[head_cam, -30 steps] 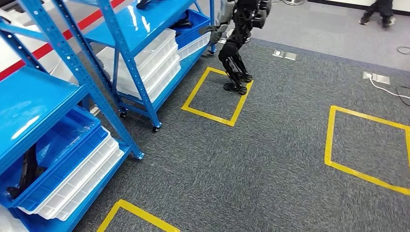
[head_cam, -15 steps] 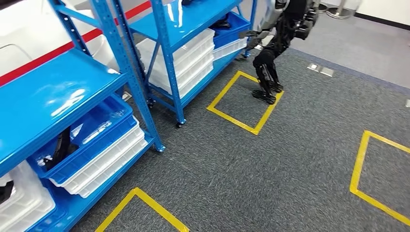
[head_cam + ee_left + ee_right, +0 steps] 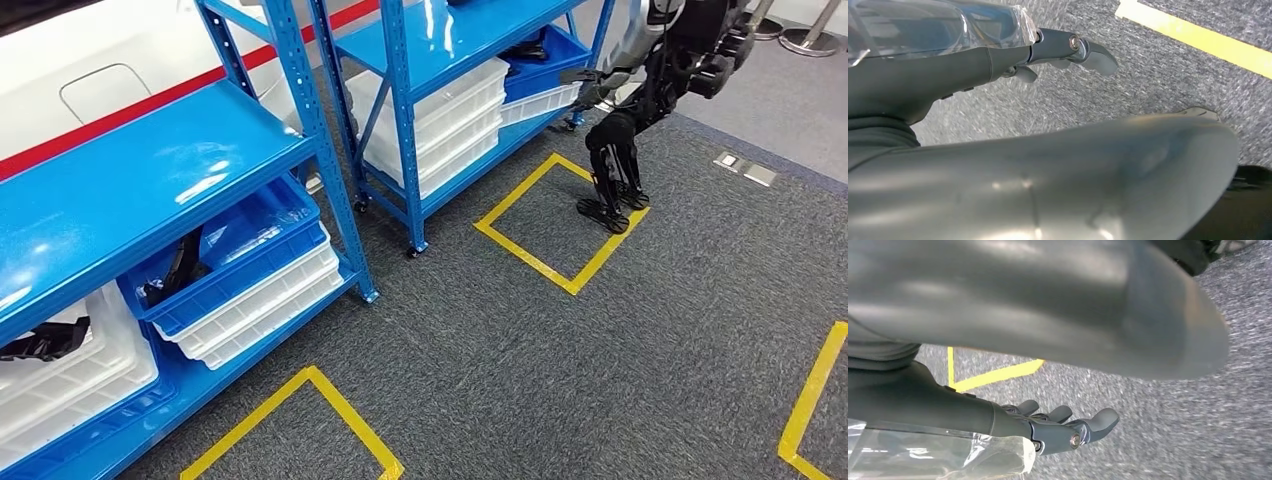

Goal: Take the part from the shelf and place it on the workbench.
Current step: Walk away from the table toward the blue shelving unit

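Since the earlier pictures the whole head view has swung: the camera turned, so the blue shelving now spreads across the left and centre, and the second humanoid robot [image 3: 640, 110] stands farther right. The things themselves have not shifted.

No brand, label or readable writing shows anywhere; a red stripe [image 3: 150, 100] runs along the white car body behind the racks.

From the left, the near shelf [image 3: 130, 190] holds a white bin [image 3: 70, 380] on its bottom level with a dark part [image 3: 45, 342] lying across its rim, long axis roughly level, pointing left to right. Just beside it a blue bin [image 3: 240, 265] sits on stacked white trays [image 3: 260, 310]; a second dark curved part [image 3: 178, 268] leans in its left end, long axis tilted up and away toward the car. Which of the two is the task's part I cannot tell; both remain on the shelf.

Farther right stands a second rack [image 3: 440, 40] with more white trays. Yellow tape squares [image 3: 560, 220] mark the grey carpet [image 3: 520, 350], and the other robot stands at the far corner of one.

In the wrist views the left hand [image 3: 1068, 50] hangs above the carpet, fingers stretched out loosely and holding nothing. The right hand [image 3: 1068, 427] is likewise extended, fingers slightly apart, empty.
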`<move>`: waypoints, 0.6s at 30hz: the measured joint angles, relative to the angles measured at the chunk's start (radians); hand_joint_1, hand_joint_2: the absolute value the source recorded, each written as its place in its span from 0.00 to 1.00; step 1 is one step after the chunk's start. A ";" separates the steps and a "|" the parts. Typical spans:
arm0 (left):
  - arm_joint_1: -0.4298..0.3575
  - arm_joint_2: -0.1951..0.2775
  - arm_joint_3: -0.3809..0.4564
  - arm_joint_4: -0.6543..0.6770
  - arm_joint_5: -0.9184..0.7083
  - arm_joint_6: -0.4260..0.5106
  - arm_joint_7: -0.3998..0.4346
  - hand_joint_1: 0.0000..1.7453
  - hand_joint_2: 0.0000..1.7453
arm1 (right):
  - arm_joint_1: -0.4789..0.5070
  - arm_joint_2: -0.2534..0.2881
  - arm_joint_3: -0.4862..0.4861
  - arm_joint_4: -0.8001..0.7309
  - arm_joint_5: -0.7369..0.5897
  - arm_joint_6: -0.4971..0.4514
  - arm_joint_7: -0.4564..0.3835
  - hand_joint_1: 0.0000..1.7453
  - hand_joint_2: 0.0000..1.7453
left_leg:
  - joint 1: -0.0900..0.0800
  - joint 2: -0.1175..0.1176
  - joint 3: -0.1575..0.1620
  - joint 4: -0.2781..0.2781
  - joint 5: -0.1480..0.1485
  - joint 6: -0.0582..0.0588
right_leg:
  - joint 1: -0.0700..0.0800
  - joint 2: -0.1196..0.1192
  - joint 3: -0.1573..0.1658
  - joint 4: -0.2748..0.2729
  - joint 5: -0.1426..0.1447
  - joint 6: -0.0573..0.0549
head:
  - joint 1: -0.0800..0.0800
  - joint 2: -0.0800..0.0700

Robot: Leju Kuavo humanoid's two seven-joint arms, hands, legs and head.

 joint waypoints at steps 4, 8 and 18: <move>-0.004 0.000 0.000 0.000 0.000 0.000 -0.001 0.00 0.00 | -0.003 0.002 0.000 0.000 0.000 0.000 -0.001 0.00 0.00 | -0.025 0.039 0.069 -0.149 0.040 0.023 | 0.006 -0.039 0.013 -0.004 -0.012 0.014 | 0.000 0.000; -0.001 -0.001 0.000 0.000 0.000 0.000 0.000 0.00 0.00 | -0.008 0.002 0.000 0.000 0.000 0.000 -0.003 0.00 0.00 | -0.012 -0.007 0.086 -0.177 0.054 0.035 | 0.005 0.014 -0.003 0.053 -0.056 0.029 | 0.002 0.000; -0.003 -0.004 0.000 0.000 0.000 0.000 -0.001 0.00 0.00 | 0.002 0.004 0.000 0.000 0.000 0.000 -0.003 0.00 0.00 | 0.001 -0.146 0.089 -0.158 0.041 0.014 | -0.015 0.141 -0.025 0.008 0.021 0.041 | 0.005 0.000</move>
